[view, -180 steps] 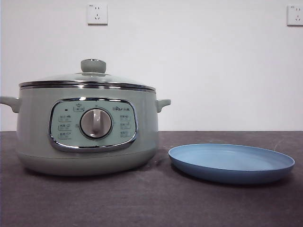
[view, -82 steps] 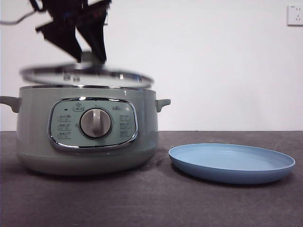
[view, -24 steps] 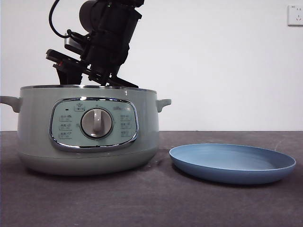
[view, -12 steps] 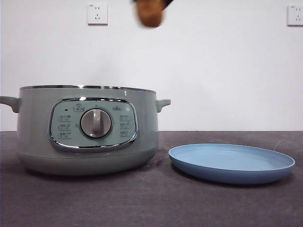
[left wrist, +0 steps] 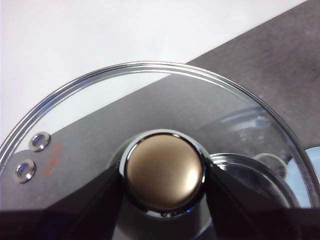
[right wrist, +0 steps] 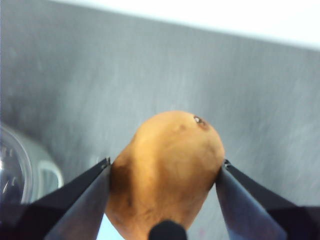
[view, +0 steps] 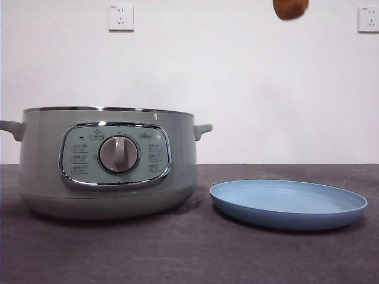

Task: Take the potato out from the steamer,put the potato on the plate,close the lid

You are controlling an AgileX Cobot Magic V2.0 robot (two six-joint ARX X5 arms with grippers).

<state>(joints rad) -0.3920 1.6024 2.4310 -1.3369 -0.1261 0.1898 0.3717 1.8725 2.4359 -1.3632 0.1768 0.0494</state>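
Observation:
The potato (right wrist: 167,170) is orange-brown and sits between the two black jaws of my right gripper (right wrist: 165,172), which is shut on it. In the front view the potato (view: 290,8) hangs at the top edge, high above the light-blue plate (view: 288,203). The sage-green steamer (view: 106,161) stands open on the left, without its lid. My left gripper (left wrist: 162,175) is shut on the knob (left wrist: 164,170) of the glass lid (left wrist: 90,107), held up in the air and out of the front view.
Two wall sockets (view: 121,17) sit on the white wall behind. The dark table (view: 189,254) stretches in front of the steamer and the plate. A small side handle (view: 203,129) sticks out toward the plate.
The potato has moved to the right along the top of the front view, from above the steamer's right side to above the plate. The steamer and plate have stayed put.

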